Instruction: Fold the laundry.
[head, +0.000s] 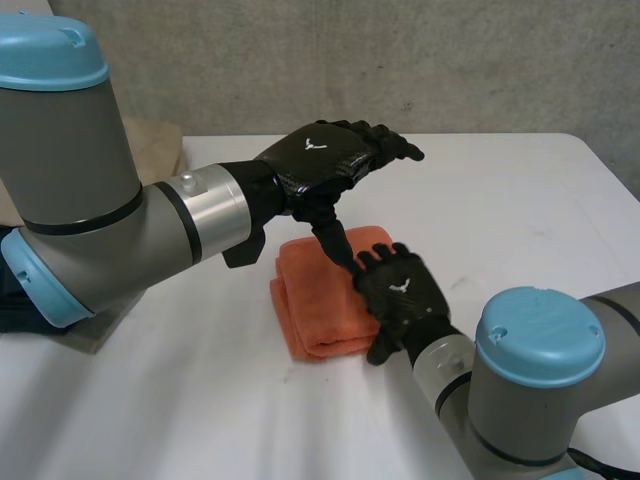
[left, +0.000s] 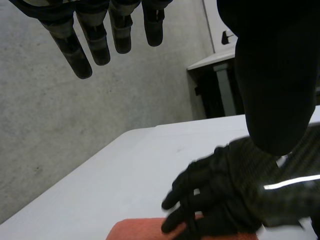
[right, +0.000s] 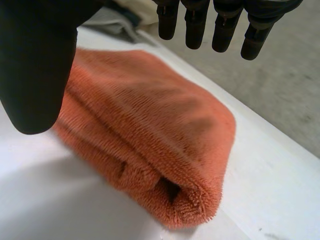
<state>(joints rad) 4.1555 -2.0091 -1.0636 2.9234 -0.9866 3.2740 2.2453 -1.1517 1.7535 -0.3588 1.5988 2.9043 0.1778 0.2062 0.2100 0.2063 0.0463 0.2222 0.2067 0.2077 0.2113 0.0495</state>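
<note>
**Orange towel (head: 318, 300) folded, both hands slack**

The orange towel lay as a thick, layered bundle on the middle of the white table (head: 520, 200). The right hand (head: 402, 290) was over the towel's right side, palm down, with its fingers straight, slightly spread and gripping nothing. The left hand (head: 322, 160) hung above the towel's far edge. Its fingers were straight and side by side, and its thumb pointed down toward the cloth. Whether the thumb touched the cloth could not be told.

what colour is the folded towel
The towel is plain orange, seen best in the right wrist view.
</note>
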